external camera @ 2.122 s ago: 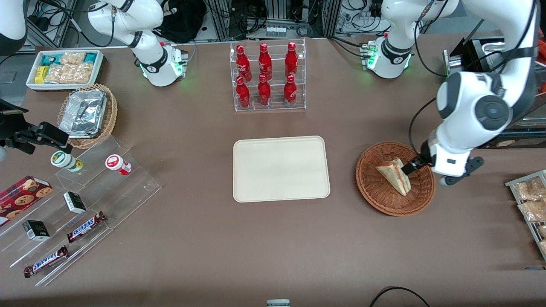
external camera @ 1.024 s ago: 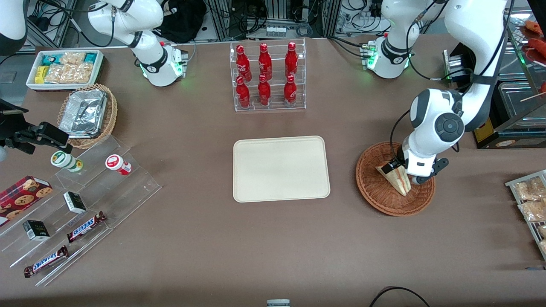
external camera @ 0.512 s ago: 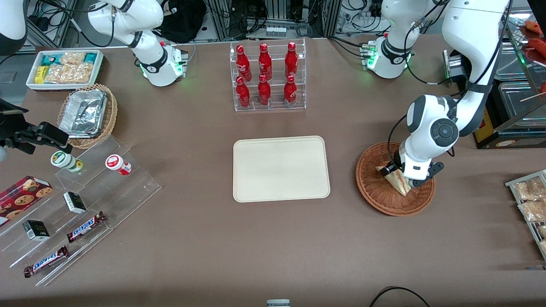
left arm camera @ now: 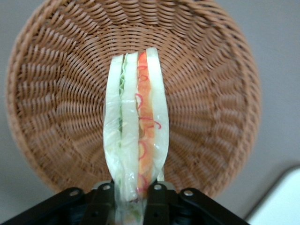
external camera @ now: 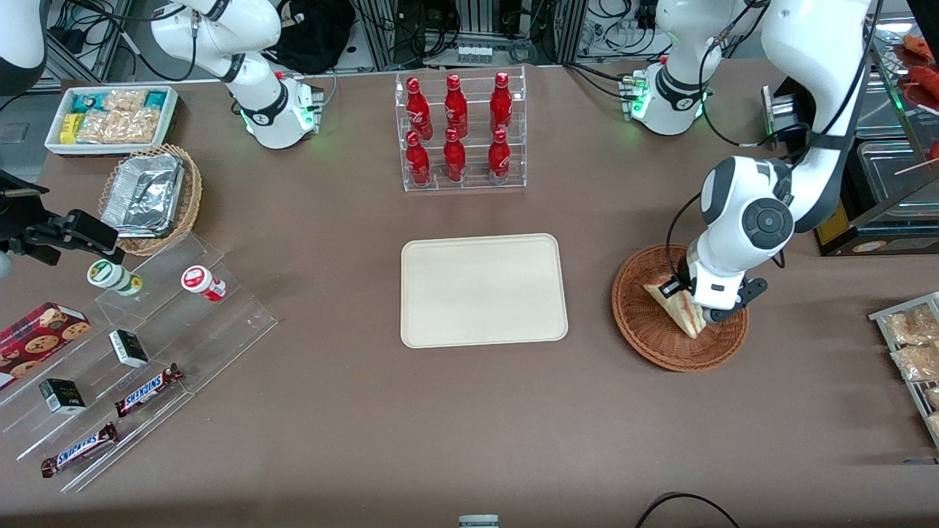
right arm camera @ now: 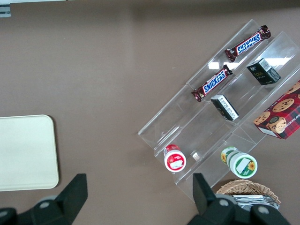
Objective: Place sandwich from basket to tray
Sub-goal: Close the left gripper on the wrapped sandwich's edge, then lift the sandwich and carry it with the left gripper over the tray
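The sandwich [external camera: 678,308] [left arm camera: 136,136], a wrapped wedge of pale bread with red, orange and green layers, sits in the reddish-brown wicker basket [external camera: 645,334] [left arm camera: 51,93]. My left gripper [external camera: 678,292] [left arm camera: 132,197] is down in the basket, shut on the sandwich's wide end, one black finger pressed on each bread face. The sandwich stands on edge, its tip pointing away from the gripper. The cream tray [external camera: 483,290] [right arm camera: 26,152] lies bare on the table beside the basket, toward the parked arm's end.
A clear rack of red bottles [external camera: 460,132] stands farther from the front camera than the tray. Snack packets [external camera: 913,345] lie toward the working arm's end. A tan basket of foil containers [external camera: 150,198], a white snack bin [external camera: 110,117] and clear tiered shelves [external camera: 132,352] lie toward the parked arm's end.
My left gripper came down from the basket's rim onto the sandwich and shut on its wide end. The sandwich has shifted slightly in the basket since half a second ago.
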Action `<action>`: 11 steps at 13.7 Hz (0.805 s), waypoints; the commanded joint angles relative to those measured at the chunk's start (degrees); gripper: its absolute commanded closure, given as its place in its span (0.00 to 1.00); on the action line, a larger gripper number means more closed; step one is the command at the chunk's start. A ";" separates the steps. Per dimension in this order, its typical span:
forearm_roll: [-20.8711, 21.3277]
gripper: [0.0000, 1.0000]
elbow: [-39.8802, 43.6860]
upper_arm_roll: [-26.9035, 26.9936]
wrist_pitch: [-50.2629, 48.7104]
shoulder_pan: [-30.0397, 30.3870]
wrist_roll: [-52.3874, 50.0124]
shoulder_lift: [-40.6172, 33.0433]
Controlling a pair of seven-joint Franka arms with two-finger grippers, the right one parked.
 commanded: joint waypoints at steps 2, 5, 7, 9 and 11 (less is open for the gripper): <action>0.53 0.93 13.10 0.05 -18.29 -6.42 -0.65 -2.41; 0.09 0.92 20.86 0.05 -22.03 -13.19 -2.83 -0.83; 0.36 0.91 22.36 0.05 -21.95 -17.32 -6.70 -0.65; 0.01 0.91 24.02 0.05 -21.68 -21.19 -7.24 1.88; -0.26 0.90 27.79 0.05 -21.68 -24.18 -7.33 6.09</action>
